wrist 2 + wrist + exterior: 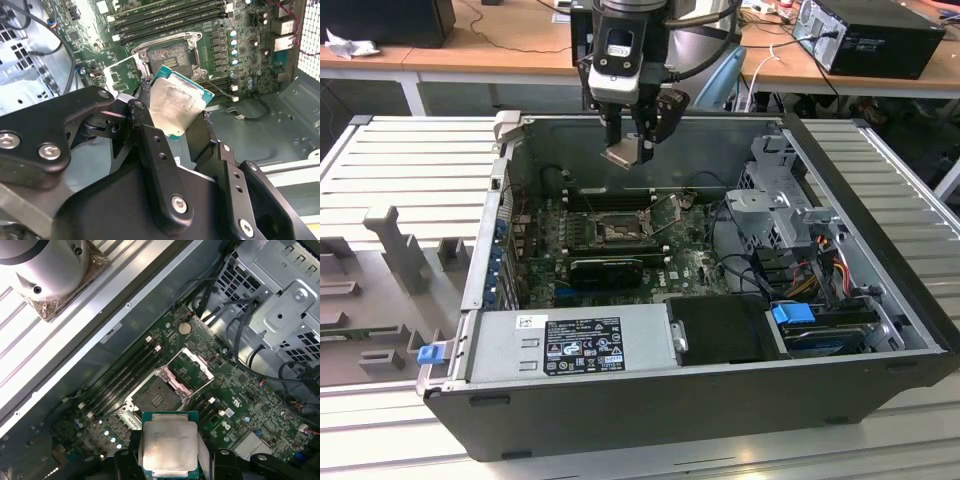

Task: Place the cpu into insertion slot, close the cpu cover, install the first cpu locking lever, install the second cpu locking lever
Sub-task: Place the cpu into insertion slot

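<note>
Exterior view, upper centre of the frame: tool [632, 143] clenched on the cpu [622, 157], chip tilted and up in the air over the open computer case [880, 300], well apart from the insertion slot [618, 230] lower down on the green motherboard [690, 255]. Case resting on a ribbed grey desk [410, 160]; boxy grey power supply [580, 345] along the near edge, perforated metal drive cage [785, 200] toward the exterior view's right.

Second wrist view: dull, smeared silvery top of the cpu [177, 102], thin green edge around it, pinched at two opposite sides between black fingers [204, 137]. Insertion slot [172, 57] beyond the chip, uncovered, dark centre inside a bright metal rim.

First wrist view: flat square cpu [168, 445] seen face-on, insertion slot [156, 396] just past it. Beside the socket, cpu cover [192, 367] flipped open, a thin metal frame with a square cut-out. Long narrow black memory slots [125, 377] alongside.
</note>
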`<state>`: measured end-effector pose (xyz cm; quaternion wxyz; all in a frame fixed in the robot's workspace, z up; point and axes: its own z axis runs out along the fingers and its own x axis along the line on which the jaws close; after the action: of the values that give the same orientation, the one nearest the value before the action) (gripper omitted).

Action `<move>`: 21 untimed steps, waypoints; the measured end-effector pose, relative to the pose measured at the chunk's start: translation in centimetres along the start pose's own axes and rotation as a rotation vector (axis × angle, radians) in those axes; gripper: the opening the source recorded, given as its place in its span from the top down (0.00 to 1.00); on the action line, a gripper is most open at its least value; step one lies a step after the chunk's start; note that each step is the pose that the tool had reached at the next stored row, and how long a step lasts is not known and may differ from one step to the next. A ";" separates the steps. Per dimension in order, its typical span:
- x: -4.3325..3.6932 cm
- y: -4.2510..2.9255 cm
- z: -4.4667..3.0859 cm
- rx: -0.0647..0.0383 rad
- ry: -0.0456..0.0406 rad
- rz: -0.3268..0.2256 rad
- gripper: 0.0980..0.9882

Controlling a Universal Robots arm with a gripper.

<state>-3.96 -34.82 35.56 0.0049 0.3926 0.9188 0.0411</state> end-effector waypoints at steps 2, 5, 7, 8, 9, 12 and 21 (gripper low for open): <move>0.00 0.00 0.02 0.000 -0.0018 0.021 0.52; 0.00 0.00 0.07 0.000 -0.0044 0.058 0.52; 0.00 -0.01 0.09 0.000 -0.0059 0.077 0.52; 0.00 -0.01 0.10 0.000 -0.0068 0.089 0.52; -0.01 -0.01 0.13 0.000 -0.0087 0.111 0.52; 0.00 -0.01 0.16 0.000 -0.0131 0.161 0.52; -0.01 -0.02 0.23 -0.001 -0.0219 0.274 0.52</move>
<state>-3.95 -34.82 35.33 0.0095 0.5148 0.8564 0.0376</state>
